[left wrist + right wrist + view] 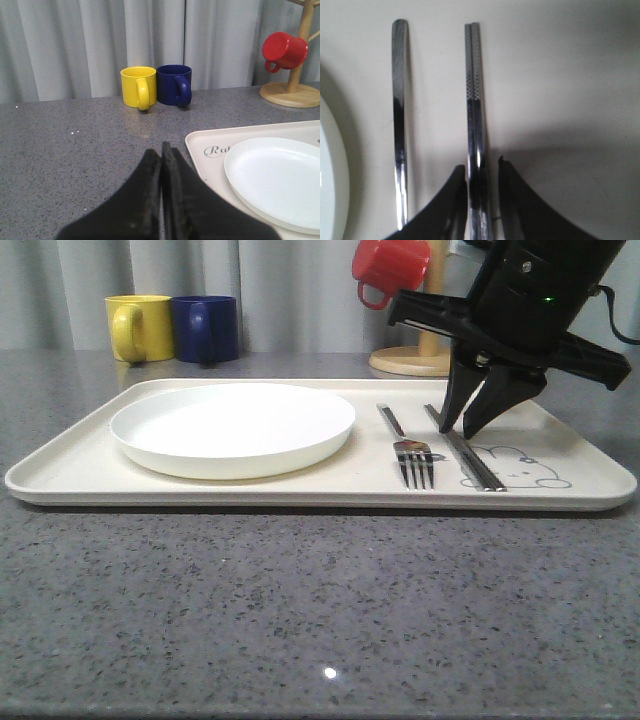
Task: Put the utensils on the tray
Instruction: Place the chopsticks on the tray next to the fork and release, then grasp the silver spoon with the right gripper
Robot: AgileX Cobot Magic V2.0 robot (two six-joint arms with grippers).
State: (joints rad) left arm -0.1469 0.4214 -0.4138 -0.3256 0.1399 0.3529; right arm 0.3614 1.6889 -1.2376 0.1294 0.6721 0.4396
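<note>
Grey speckled stone tabletop (300,600), pale pleated curtains (100,45) behind, soft light

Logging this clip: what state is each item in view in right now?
fork: flat on tray
chopsticks: flat on tray, together
white plate: on tray, empty
right end effector: open, straddling chopsticks
left end effector: shut, empty
red mug: hanging on wooden stand

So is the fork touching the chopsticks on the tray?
Apart. The right wrist view shows a strip of bare tray between the fork handle and the chopsticks; the front view shows the same gap.
</note>
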